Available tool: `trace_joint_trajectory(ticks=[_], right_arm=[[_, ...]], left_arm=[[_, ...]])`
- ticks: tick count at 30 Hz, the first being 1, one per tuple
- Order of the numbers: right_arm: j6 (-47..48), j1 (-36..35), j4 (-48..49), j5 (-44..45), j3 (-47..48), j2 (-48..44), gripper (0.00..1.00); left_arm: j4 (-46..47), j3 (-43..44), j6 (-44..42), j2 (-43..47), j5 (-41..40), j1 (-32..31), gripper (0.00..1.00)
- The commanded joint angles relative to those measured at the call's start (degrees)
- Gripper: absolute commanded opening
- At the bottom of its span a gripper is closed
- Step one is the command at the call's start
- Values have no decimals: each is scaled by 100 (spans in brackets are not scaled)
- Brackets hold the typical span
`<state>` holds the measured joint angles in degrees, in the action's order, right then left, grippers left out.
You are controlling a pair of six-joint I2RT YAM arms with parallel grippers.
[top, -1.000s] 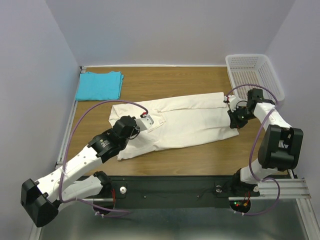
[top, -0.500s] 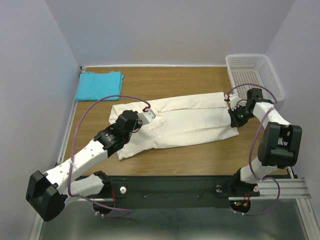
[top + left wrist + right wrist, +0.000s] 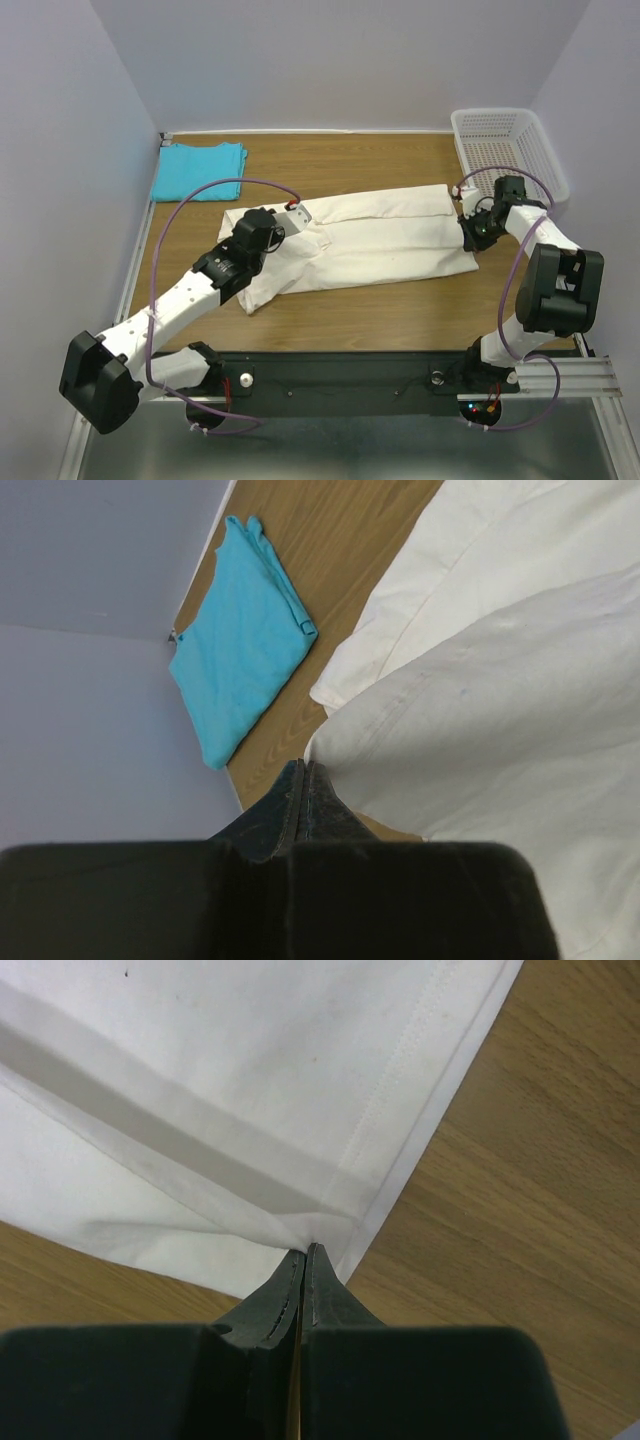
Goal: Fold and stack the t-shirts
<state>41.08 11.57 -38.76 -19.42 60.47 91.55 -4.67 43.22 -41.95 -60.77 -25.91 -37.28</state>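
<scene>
Cream-white t-shirt [image 3: 390, 240], long doubled-over strip; turquoise t-shirt [image 3: 198, 171], neat rectangle.

Standing here, I can't read any writing, label, brand mark, number or sign in any of the views.
</scene>
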Motion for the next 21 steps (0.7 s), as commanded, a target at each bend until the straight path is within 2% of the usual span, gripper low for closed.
trace_joint_trajectory(ticks=[1,21], right_arm=[[-223,12,404,96,0,-14,0],[-355,12,519,-203,492,469,1]], left_arm=[[370,292,-102,-57,-63,80,0],[273,125,82,-40,130,133,0]])
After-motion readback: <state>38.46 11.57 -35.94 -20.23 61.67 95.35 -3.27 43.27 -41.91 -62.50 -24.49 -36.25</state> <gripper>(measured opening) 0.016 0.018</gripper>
